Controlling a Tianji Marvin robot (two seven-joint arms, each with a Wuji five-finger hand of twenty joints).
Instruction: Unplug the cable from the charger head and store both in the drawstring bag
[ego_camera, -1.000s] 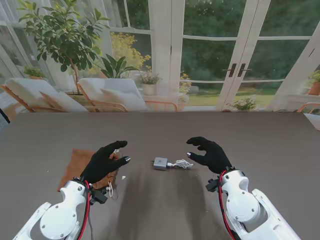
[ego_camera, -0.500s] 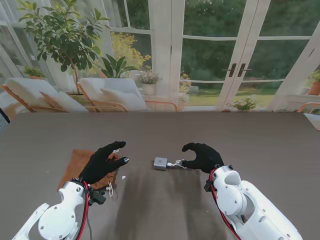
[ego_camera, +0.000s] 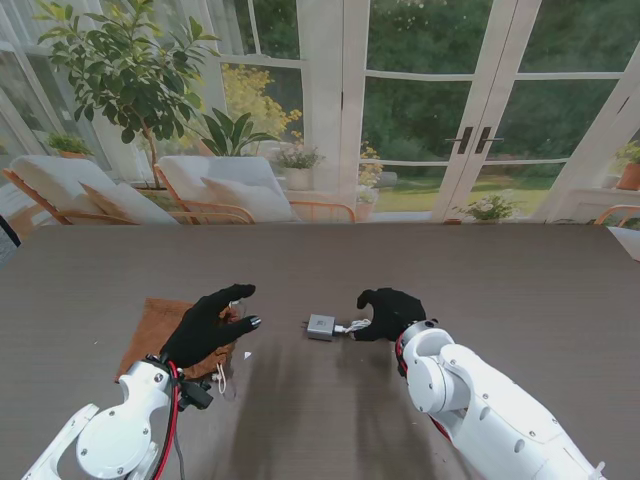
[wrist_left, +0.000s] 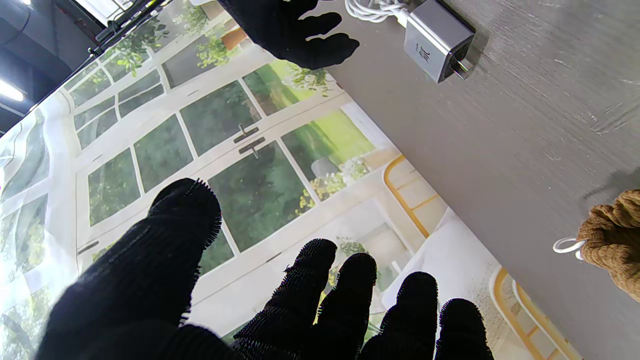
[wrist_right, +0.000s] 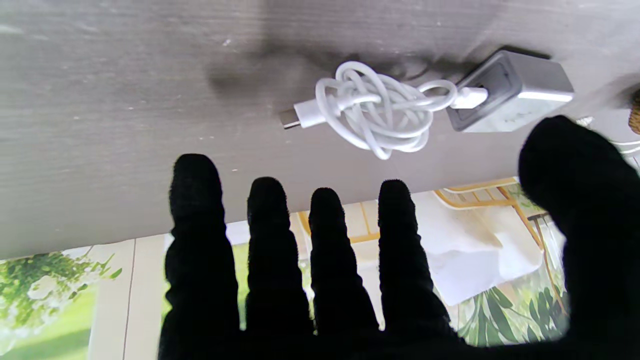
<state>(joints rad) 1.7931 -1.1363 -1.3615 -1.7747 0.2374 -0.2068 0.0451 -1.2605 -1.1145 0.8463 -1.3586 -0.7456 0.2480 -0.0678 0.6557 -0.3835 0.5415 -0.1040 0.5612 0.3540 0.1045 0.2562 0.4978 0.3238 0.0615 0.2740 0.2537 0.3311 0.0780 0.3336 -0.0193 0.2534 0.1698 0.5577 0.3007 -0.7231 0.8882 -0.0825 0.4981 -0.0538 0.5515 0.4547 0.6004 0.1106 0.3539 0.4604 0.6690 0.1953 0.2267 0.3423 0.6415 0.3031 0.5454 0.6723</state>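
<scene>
- Behind the counter, far from the charger head, tall glass doors and windows look onto a green garden; a leafy potted tree and pale lounge chairs stand before the glass.
- The counter is a dark grey-brown wood-grain top, bare apart from the few things near its middle.
- The charger head is a small grey cube lying flat near the middle of the counter; in the left wrist view its two metal prongs point away from the cable side.
- The white cable is still plugged into the charger head and lies bundled in loose loops just to the right of it; its free plug sticks out on the far side of the bundle from the charger head. Charger head and cable lie in one line running left to right.
- The brown drawstring bag lies flat well to the left of the charger head, white cord loop showing at its edge.
- The left hand hovers over the bag, fingers spread, holding nothing.
- The right hand is just right of the charger head, above the cable bundle, fingers extended and apart, thumb out wide, nothing gripped.
</scene>
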